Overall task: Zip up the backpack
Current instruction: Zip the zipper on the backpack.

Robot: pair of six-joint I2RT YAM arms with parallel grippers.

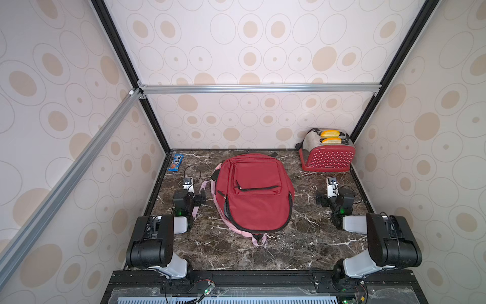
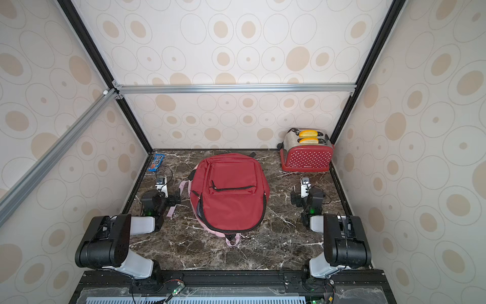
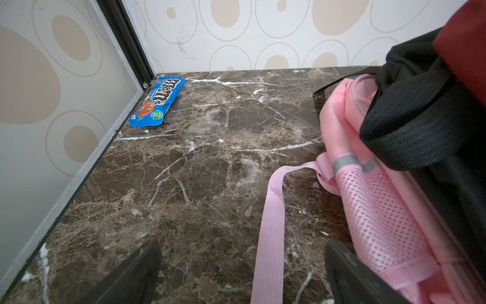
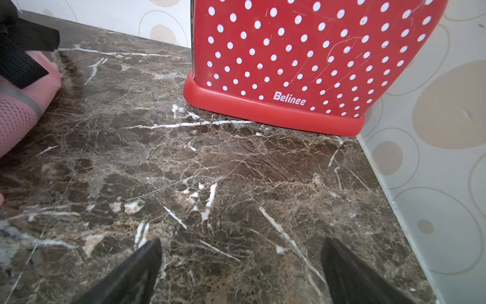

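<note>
Backpack zipper gaping; left gripper, right gripper spread, empty.
I'm aiming to brace one side, dragging it shut slowly.

Backpack mostly cropped in left wrist view, toaster top cut off (right wrist view)

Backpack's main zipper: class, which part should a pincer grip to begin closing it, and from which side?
Likely the small black tab on the backpack's left side, where the main zipper gapes. Approach from above with the open left pincer: the bag lies flat, front up. Whether that tab is the slider is unclear.
</note>
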